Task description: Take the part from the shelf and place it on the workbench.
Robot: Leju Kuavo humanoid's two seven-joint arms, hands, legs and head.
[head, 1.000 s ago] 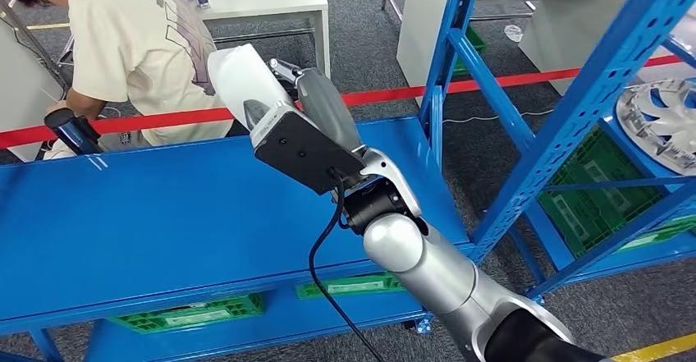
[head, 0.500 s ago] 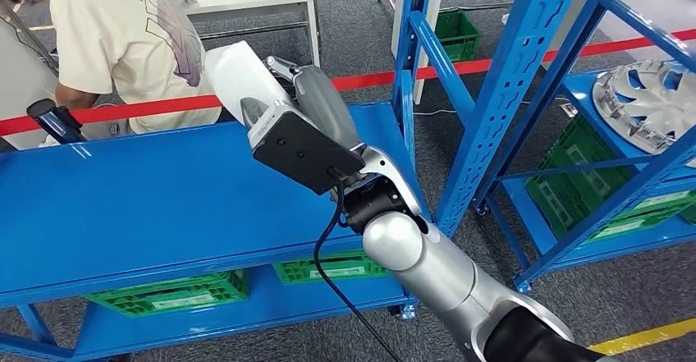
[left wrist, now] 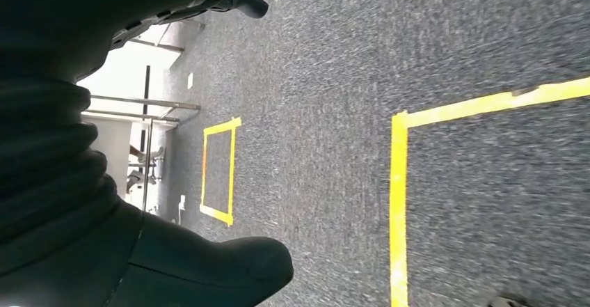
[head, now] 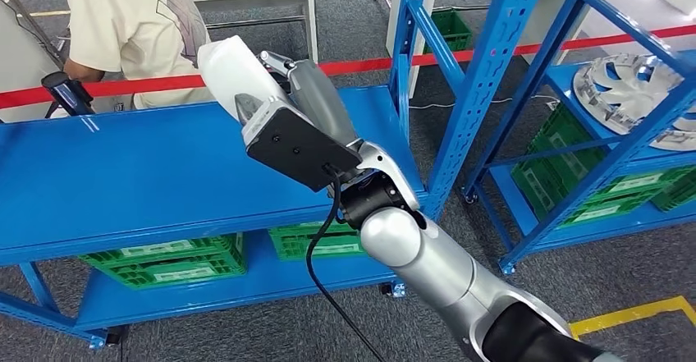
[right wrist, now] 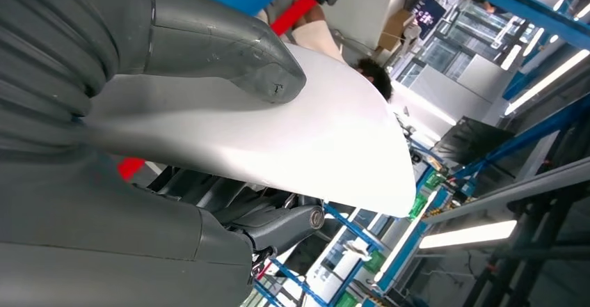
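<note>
The left hand [left wrist: 229, 265] is seen hanging over grey carpet; whether its fingers are apart cannot be told. A person [head: 131, 17] is bent just beyond the far edge of the blue workbench [head: 148, 181], well to the left of the right hand [head: 287, 103]. The white part [head: 226, 71] is held above the bench, clasped between thumb and fingers. A slip is judged possible, its smooth shell offering little purchase. Open bench is offered below and leftward; a blue shelf post [head: 484, 75] is crowded close on the right.
</note>
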